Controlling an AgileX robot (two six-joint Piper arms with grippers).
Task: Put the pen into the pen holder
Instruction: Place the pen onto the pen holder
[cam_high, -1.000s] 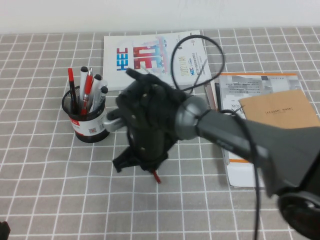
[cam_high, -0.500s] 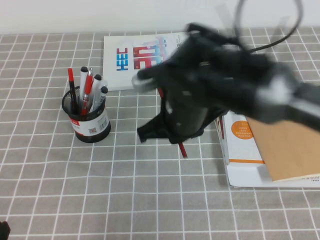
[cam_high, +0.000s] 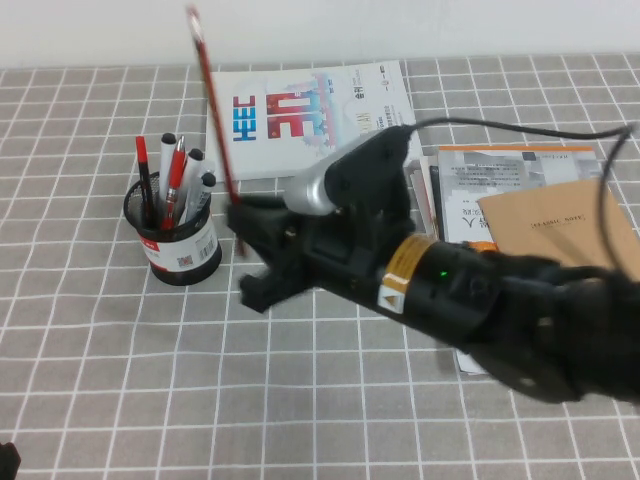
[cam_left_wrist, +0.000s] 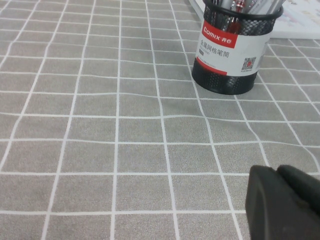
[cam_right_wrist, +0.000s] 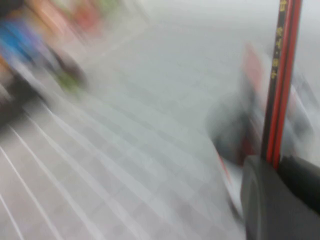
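Observation:
The pen (cam_high: 212, 120) is a long thin dark-red stick, held nearly upright with its pale tip high above the booklet. My right gripper (cam_high: 243, 235) is shut on its lower end, just right of the pen holder (cam_high: 185, 250), a black mesh cup with a white, red-edged label. The right wrist view shows the pen (cam_right_wrist: 282, 75) rising from between my right gripper's fingers (cam_right_wrist: 277, 167), with the holder blurred behind. The left wrist view shows the holder (cam_left_wrist: 235, 50) standing well away from my left gripper (cam_left_wrist: 280, 200), which is shut and empty low over the cloth.
Several pens and markers (cam_high: 175, 185) stand in the holder. A colourful booklet (cam_high: 300, 115) lies behind it. A stack of papers with a brown notebook (cam_high: 560, 215) lies at the right. The right arm's cable loops over the papers.
My right gripper lifted the pen off the cloth, swung right, then came back left and turned it upright beside the holder. The left arm has not moved.

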